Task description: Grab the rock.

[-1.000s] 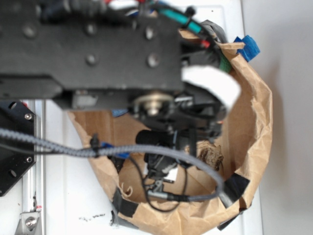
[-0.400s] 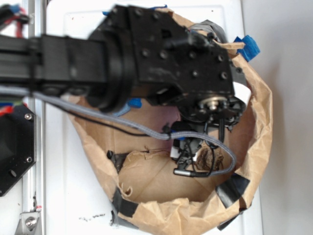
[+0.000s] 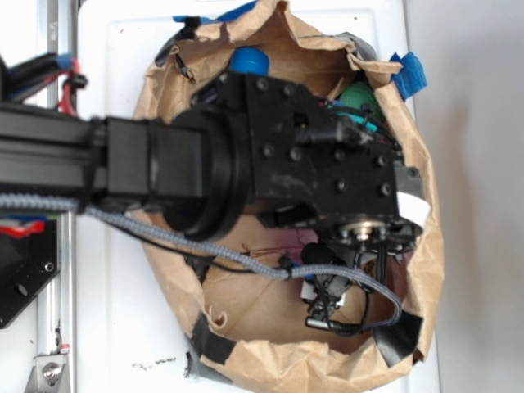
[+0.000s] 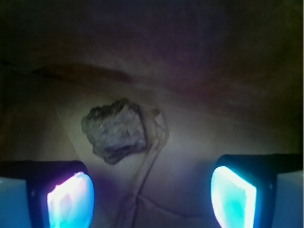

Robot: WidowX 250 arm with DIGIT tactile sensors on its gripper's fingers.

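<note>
Wrist view: the claw (image 4: 152, 190) stands wide open and holds nothing, its two glowing pads, the left one (image 4: 69, 199) and the right one (image 4: 232, 194), at the lower corners of the frame. The rock (image 4: 115, 130), a rough, dark, jagged lump, lies on the brown paper floor of the bag (image 4: 199, 133), ahead of the claw and nearer the left pad than the right; it touches neither pad. A thin paper crease or strand (image 4: 152, 152) runs down the floor just beside the rock, on the side toward the right pad. Exterior view, from above: the black arm (image 3: 270, 172) reaches from the left across the mouth of a crumpled brown paper bag (image 3: 426, 246) patched with black tape (image 3: 399, 336), and the claw (image 3: 332, 307) hangs inside the bag near its lower right wall; the rock itself is hidden here beneath the claw. Behind the arm, at the far end of the bag, sit a green ball (image 3: 359, 97) and a blue object (image 3: 248, 60), both well apart from the claw. A grey braided cable (image 3: 205, 250) loops from the arm down to the claw.
</note>
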